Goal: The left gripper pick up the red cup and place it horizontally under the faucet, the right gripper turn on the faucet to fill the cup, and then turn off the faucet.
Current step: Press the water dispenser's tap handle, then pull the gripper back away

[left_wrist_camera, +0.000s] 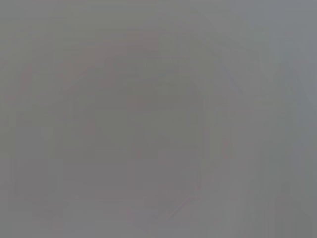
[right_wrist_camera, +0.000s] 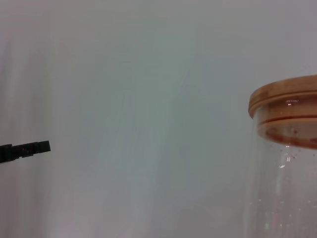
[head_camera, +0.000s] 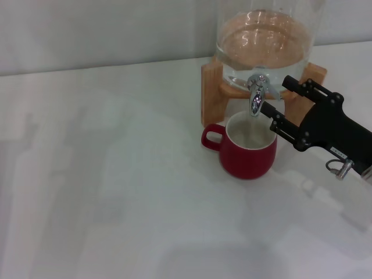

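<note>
The red cup (head_camera: 247, 152) stands upright on the white table, directly below the faucet (head_camera: 256, 96), its handle pointing left. That chrome faucet sticks out of the glass jar dispenser (head_camera: 264, 43) on its wooden stand (head_camera: 211, 93). My right gripper (head_camera: 276, 95) reaches in from the right, open, with its fingertips just right of the faucet and above the cup's rim. One black finger (right_wrist_camera: 25, 148) shows in the right wrist view, along with the jar's wooden lid (right_wrist_camera: 283, 96). The left gripper is out of view, and the left wrist view shows only plain grey.
The white table (head_camera: 116, 186) stretches out left of and in front of the cup. A pale wall runs behind the dispenser.
</note>
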Available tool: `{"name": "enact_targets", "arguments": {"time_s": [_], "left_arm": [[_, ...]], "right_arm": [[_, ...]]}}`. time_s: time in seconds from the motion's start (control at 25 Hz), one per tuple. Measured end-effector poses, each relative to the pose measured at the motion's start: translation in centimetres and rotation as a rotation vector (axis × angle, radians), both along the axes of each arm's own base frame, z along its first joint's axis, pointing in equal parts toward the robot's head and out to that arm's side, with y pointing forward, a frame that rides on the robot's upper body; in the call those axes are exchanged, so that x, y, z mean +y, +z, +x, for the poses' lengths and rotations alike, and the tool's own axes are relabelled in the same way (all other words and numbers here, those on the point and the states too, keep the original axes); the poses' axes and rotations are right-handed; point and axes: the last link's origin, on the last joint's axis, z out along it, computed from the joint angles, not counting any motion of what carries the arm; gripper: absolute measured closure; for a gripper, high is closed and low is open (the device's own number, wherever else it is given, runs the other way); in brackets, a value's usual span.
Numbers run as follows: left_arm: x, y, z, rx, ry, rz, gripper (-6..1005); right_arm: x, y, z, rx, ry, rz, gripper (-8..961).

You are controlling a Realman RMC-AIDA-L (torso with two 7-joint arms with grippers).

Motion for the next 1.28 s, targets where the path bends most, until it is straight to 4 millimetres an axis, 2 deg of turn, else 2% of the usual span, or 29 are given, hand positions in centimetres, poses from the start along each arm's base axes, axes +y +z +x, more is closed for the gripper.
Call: {"name": "enact_targets", "arguments": {"time_s": [1.28], "left_arm": [[0.05, -0.1, -0.06, 0.003, 0.004, -0.007, 112]], "right_arm": [[0.09, 0.04, -0.08, -0.002, 0.003, 0.003, 336]]}}
